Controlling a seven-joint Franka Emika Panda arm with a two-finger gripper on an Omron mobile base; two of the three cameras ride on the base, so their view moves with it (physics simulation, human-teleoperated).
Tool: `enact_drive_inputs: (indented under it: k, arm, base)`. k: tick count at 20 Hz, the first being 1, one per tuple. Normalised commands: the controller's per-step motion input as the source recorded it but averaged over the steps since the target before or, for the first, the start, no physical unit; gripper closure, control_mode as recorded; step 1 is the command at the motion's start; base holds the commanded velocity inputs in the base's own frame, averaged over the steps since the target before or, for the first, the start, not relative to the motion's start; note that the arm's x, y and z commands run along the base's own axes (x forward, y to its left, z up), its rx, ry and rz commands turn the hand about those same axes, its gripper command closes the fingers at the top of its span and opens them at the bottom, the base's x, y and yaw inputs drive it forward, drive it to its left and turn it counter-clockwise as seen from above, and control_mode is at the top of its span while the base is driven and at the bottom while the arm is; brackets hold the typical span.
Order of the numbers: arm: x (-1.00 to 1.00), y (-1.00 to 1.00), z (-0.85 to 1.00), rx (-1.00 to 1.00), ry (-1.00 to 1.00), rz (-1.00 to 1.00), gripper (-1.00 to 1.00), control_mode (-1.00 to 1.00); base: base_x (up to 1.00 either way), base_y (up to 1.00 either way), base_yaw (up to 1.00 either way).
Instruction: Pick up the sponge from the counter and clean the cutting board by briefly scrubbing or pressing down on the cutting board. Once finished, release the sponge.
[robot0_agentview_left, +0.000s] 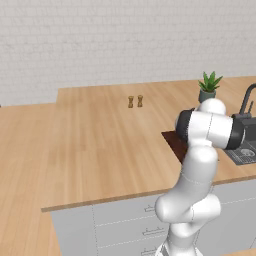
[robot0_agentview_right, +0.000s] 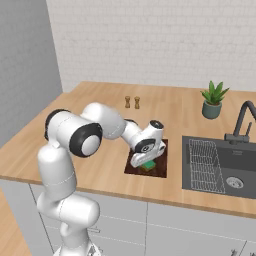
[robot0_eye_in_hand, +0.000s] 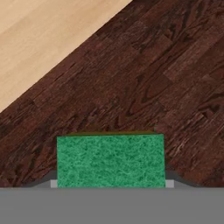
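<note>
sponge (robot0_eye_in_hand: 110, 160) gripped, near edge hidden, cutting board (robot0_eye_in_hand: 144, 87)

No text, label, brand, number or sign can be read anywhere in these pictures. The sponge (robot0_eye_in_hand: 110, 160), the cutting board (robot0_eye_in_hand: 144, 87) and the table (robot0_agentview_right: 100, 165) all carry plain, unmarked surfaces.

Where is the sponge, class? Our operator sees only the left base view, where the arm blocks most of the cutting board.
Observer: The sponge is over the cutting board, inside its edges.
Operator: Does the pincer hold it?
Observer: Yes, the pincer is shut on its sides.
Operator: What lies right of the board?
Observer: A black sink with a wire rack.
</note>
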Motion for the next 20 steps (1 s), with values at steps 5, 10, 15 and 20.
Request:
enact_drive_inputs:
  k: [5, 10, 15, 20]
  arm:
    - [-0.01, -0.83, -0.16, 0.1, 0.0, 0.0, 1.0, -1.0]
    - [-0.62, -0.16, -0.3, 0.01, 0.0, 0.05, 1.0, -1.0]
    - [-0.81, 0.0, -0.26, 0.0, 0.0, 0.1, 1.0, -1.0]
    - [-0.48, 0.27, -0.02, -0.01, 0.0, 0.08, 1.0, -1.0]
  base:
    - [0.0, 0.0, 0.0]
    - [0.0, 0.0, 0.0]
    - [0.0, 0.0, 0.0]
    - [0.0, 0.0, 0.0]
